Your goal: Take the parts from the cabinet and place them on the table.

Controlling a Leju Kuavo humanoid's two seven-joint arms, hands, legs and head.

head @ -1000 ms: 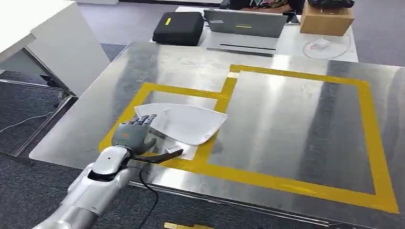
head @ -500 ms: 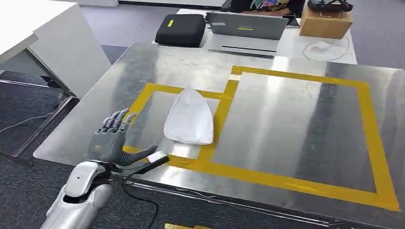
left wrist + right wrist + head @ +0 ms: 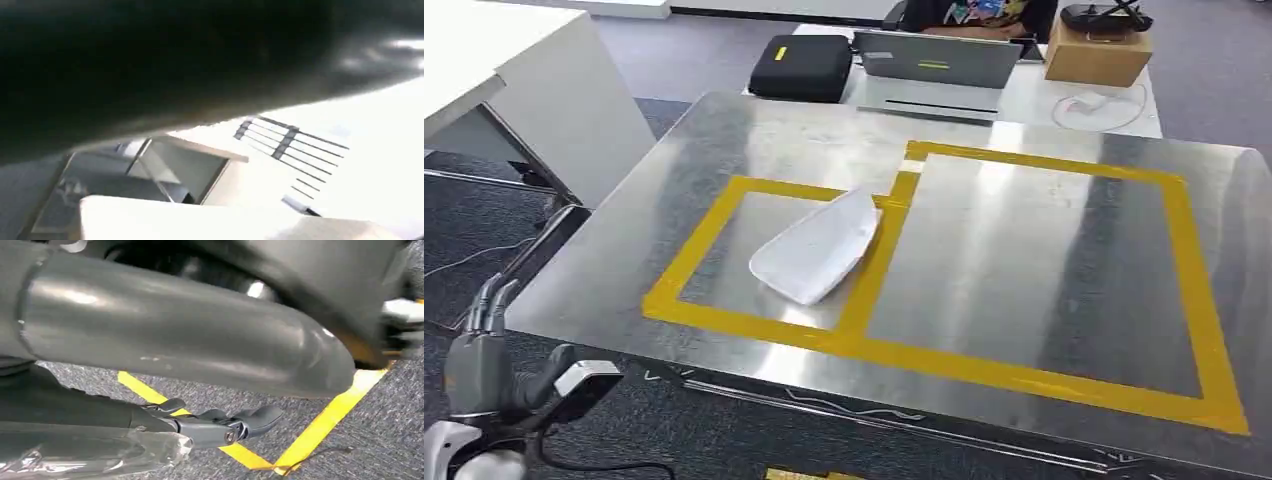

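**Part set down inside the taped frame**

Steel table point(image 3: 1044, 260) carries the white part point(image 3: 816, 252), lying inside the smaller yellow tape frame point(image 3: 709, 225). My left hand point(image 3: 479, 350), released and empty, hangs below the table edge. Advice: lower the arm clear of the edge. Right hand point(image 3: 220, 427): state unclear.

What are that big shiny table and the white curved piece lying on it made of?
The large silver table looks like brushed sheet metal, perhaps steel: it shows streaky glare and blurred reflections. The white curved shell-like part looks like smooth moulded plastic with a dull, even finish, though painted metal cannot be ruled out.
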